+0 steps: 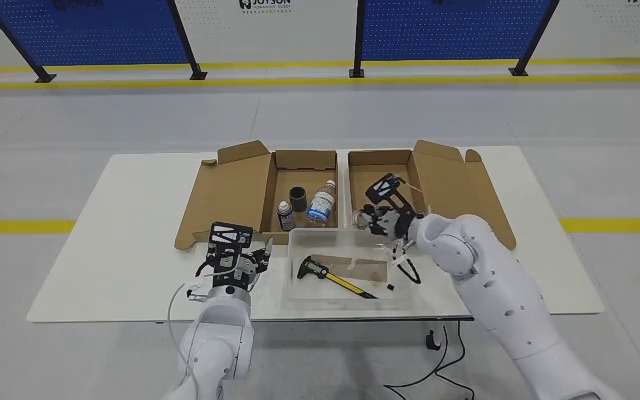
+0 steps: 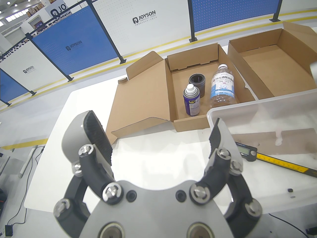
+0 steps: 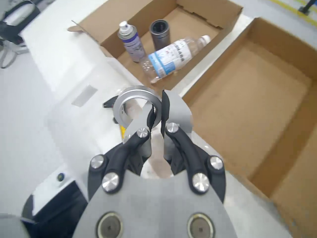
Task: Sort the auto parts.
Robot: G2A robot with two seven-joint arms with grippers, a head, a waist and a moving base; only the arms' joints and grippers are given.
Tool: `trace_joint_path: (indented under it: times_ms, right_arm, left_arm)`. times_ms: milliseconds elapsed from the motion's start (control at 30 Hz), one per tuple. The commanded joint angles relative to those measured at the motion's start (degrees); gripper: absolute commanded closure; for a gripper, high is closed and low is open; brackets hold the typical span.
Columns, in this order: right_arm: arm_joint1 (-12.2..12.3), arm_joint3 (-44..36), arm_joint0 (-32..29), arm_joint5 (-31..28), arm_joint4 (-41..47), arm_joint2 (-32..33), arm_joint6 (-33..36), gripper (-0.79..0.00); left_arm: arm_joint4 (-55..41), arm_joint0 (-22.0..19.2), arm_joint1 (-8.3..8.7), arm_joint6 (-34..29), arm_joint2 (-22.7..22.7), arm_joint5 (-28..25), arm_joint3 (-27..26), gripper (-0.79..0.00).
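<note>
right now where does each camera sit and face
top view: above the arms, looking down at the table; both arms show.
left wrist view: on that wrist, facing the left box; open left gripper shows.
right wrist view: on that wrist, facing the right box; right gripper grips a metal ring.
both wrist views share the bottle.

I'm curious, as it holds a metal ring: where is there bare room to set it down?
Right box: bare floor. Table outside the left box: bare. That box is crowded with can, cylinder, bottle.
</note>
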Motion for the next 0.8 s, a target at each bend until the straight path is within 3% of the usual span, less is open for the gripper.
trace_joint_path:
  times_ms: [0,200,400,767]
  right_arm:
    - [-0.1,0.8,1.4,1.3,-5.1,-0.6,-0.9,0.000]
    - [-1.0,5.9,5.1,7.8,-16.3,-3.5,-2.9,0.000]
    - [-2.2,13.5,7.0,12.7,-21.9,-6.2,-6.3,0.000]
    - [-4.6,24.7,8.8,16.3,-19.9,-7.4,-8.5,0.000]
  left_arm:
    - [0.0,0.0,0.00,0.0,0.0,0.0,0.0,-0.785]
    - [0.0,0.0,0.00,0.0,0.0,0.0,0.0,-0.785]
    - [0.0,0.0,0.00,0.0,0.0,0.0,0.0,-0.785]
    - [0.0,0.0,0.00,0.0,0.0,0.0,0.0,-0.785]
